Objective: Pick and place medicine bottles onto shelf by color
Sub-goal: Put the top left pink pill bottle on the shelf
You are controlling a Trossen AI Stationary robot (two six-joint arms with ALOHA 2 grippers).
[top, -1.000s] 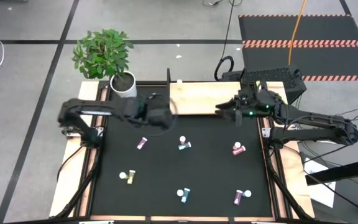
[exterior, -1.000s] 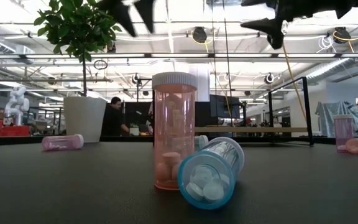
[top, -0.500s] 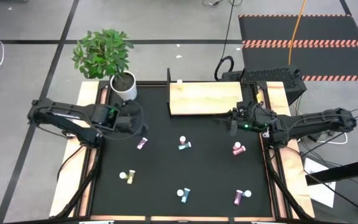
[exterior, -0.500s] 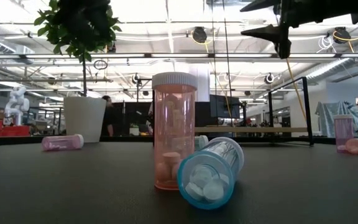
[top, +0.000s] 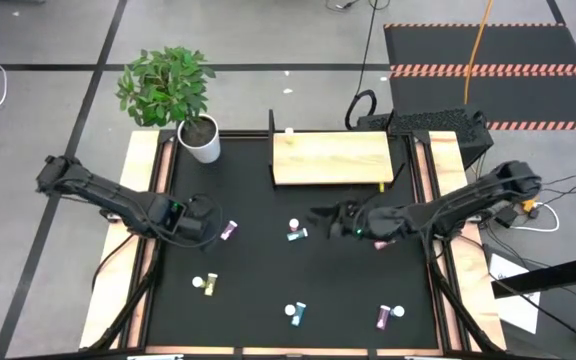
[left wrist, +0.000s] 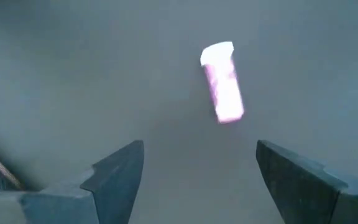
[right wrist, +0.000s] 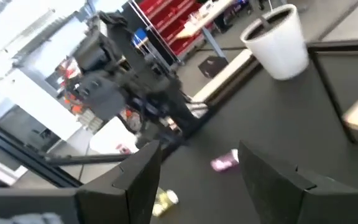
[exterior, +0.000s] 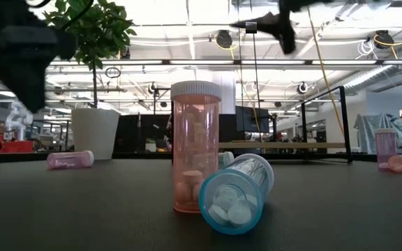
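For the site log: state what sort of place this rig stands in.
Probably a robotics lab or workshop in an industrial hall: exposed ceiling beams and lights in the low view, hazard-striped floor matting behind the table, and red storage racks in the right wrist view.

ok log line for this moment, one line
left gripper: open, over magenta bottle | right gripper: open, empty, beside teal bottle | shelf: no bottles | eleven bottles on mat

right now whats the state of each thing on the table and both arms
left gripper: jaws open, empty, above the magenta bottle
magenta bottle: lying on its side, capped
right gripper: jaws open, empty, beside the teal bottle
teal bottle: lying on the mat, capped
pink bottle: upright, capped
blue bottle: on its side, against the pink bottle
shelf: no bottles on it
plant pot: upright
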